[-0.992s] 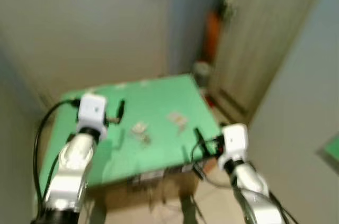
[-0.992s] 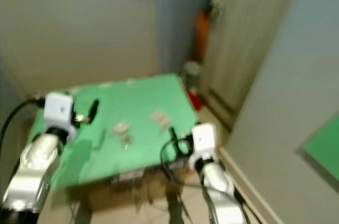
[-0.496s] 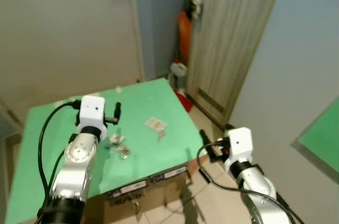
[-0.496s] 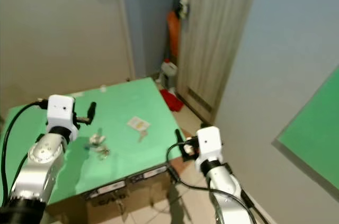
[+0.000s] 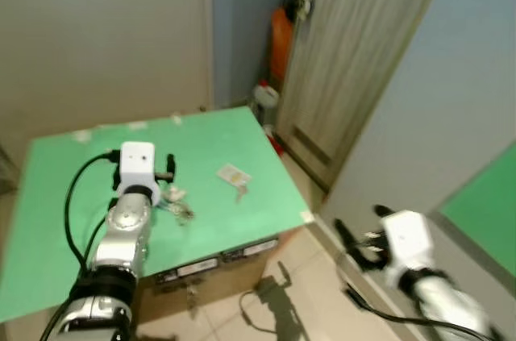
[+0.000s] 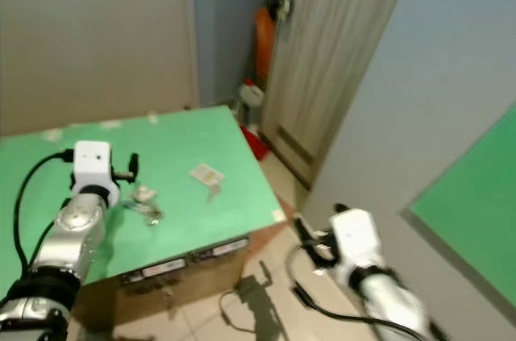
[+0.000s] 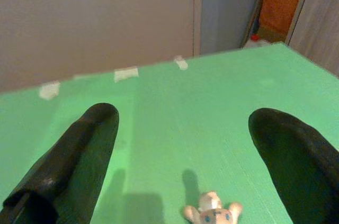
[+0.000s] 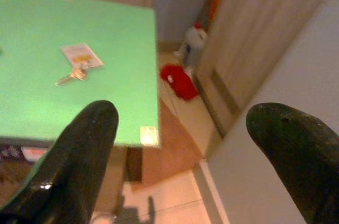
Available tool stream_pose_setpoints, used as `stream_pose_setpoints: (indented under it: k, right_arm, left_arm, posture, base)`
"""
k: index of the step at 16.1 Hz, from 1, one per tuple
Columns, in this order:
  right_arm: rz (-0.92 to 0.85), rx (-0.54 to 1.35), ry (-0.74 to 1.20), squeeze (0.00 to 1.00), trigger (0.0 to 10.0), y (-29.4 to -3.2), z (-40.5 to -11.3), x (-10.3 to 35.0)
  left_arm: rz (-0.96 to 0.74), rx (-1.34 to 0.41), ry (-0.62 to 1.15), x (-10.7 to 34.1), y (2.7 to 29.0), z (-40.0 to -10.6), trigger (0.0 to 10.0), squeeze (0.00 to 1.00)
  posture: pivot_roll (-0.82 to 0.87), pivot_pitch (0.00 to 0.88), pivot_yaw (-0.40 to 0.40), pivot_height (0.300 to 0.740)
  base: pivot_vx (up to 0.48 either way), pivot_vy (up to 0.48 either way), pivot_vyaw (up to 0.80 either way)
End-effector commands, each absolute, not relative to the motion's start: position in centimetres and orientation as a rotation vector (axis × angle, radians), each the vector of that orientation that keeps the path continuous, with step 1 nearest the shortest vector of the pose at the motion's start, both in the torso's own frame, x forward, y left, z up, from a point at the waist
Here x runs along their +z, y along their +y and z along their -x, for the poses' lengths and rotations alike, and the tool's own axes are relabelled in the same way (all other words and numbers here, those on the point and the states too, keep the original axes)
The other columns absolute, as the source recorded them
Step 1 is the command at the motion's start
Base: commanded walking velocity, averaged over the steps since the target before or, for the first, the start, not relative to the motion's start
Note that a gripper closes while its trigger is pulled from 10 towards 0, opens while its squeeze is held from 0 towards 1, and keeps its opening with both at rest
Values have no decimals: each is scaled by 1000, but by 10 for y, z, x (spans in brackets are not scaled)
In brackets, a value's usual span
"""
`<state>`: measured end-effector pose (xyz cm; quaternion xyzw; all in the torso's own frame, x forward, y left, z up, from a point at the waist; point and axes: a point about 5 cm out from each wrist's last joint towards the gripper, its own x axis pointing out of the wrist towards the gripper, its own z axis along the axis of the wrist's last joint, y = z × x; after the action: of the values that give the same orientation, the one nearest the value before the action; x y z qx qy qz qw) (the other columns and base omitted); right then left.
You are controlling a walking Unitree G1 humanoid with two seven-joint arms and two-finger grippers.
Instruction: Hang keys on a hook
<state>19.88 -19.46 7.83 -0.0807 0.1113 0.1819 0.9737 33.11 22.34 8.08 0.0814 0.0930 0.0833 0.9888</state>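
Left gripper (image 5: 170, 168) hovers over the green table (image 5: 64, 196), fingers parted and holding nothing; just beside it lie the keys (image 5: 179, 210) with a small pale charm, and further toward the table's right edge a second key with a tag (image 5: 234, 176); right gripper (image 5: 345, 238) hangs off the table's right side above the tiled floor (image 5: 298, 276), too blurred in this view to tell its fingers; behind the table a beige wall, a wooden door (image 5: 355, 59) and an orange thing (image 5: 280, 43) in the corner; right eye view gives the same layout, the keys (image 6: 147, 209) just beside the left gripper's tips; left wrist view: two black fingers (image 7: 79, 155) spread wide over the table top, the charm (image 7: 212, 214) lying between them close to the camera, bits of white tape (image 7: 126, 73) along the far edge; right wrist view: fingers (image 8: 79, 160) wide apart and empty, the tagged key (image 8: 79, 60) on the table, a red thing (image 8: 180, 82) and a white jug (image 8: 193, 41) on the floor by the door.
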Motion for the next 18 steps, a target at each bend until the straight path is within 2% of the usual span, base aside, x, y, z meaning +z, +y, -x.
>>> stream_pose_setpoints:
  k: [1,2,4,6,9,11,15,18]
  right_arm:
    - [148,458,209,0,10000,-195,-193,96]
    - [159,592,239,0,10000,-192,-181,107]
    - [179,647,264,0,10000,-194,-176,113]
    - [189,627,272,0,10000,-198,-179,115]
    - [172,629,307,0,10000,-199,-180,120]
    - [168,614,322,0,10000,-201,-177,121]
    - [153,570,359,0,10000,-208,-172,110]
    - [141,561,385,0,10000,-210,-172,97]
  left_arm:
    - [-179,201,208,78,228,-332,10000,0]
    - [-186,230,227,75,232,-332,10000,0]
    - [-225,290,257,72,239,-331,10000,0]
    - [-276,351,278,69,246,-330,10000,0]
    - [-289,350,296,67,248,-332,10000,0]
    - [-175,360,319,64,248,-332,10000,0]
    - [-108,277,312,60,218,-339,10000,0]
    - [-71,269,336,54,209,-337,10000,0]
  posture:
    - [-288,129,-132,740]
    - [-311,138,-141,740]
    - [-316,145,-148,740]
    - [-304,146,-165,740]
    - [-311,156,-176,740]
    - [-334,158,-177,740]
    - [-329,153,-160,740]
    - [-318,148,-159,740]
  base:
    - [0,0,0]
    - [0,0,0]
    - [0,0,0]
    - [0,0,0]
    - [0,0,0]
    - [0,0,0]
    - [0,0,0]
    - [0,0,0]
